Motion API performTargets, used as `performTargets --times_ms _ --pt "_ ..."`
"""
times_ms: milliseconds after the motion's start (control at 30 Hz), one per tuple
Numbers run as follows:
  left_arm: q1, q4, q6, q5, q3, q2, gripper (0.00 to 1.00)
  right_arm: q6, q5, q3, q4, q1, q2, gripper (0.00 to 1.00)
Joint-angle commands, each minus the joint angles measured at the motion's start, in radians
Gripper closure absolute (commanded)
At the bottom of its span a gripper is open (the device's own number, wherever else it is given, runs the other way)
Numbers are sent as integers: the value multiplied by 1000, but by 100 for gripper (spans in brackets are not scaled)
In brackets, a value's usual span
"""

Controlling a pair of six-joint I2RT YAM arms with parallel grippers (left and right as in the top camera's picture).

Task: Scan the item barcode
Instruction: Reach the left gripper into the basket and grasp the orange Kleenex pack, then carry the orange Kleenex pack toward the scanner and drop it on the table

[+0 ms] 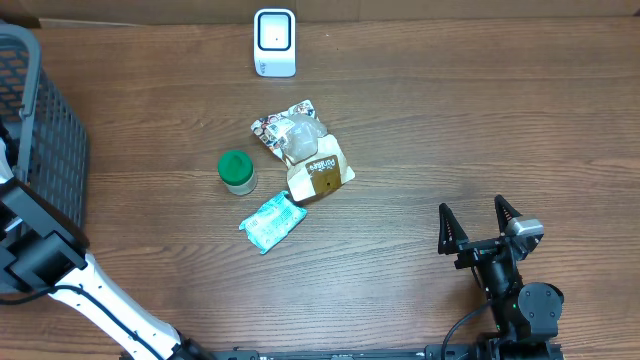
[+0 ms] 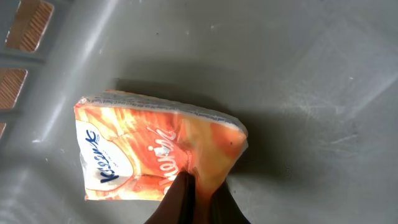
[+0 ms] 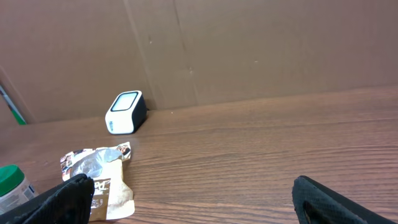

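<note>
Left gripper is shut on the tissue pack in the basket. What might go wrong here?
The left gripper pinches the tissue pack only at its edge, so it may slip or tear on lifting. The basket wall could snag it on the way out. No barcode shows on this face; the scanner may miss it.

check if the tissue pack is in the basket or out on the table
In the basket: the tissue pack lies on the basket's grey floor, with the left hand shut on its edge.

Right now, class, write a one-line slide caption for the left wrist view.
Left gripper pinches an orange Kleenex tissue pack inside the grey basket.
</note>
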Motion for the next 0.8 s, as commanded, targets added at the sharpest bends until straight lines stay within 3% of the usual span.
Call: performTargets --times_ms 0,367,767 --pt "0 -37 -73 43 -14 18 96 -1 1 -11 4 -2 -11 0" --pt "-1 -56 -180 60 -14 -228 96 -1 1 -11 4 -2 -11 0" --pt "-20 -116 -251 358 -14 -622 96 -1 2 -11 4 -2 -11 0"
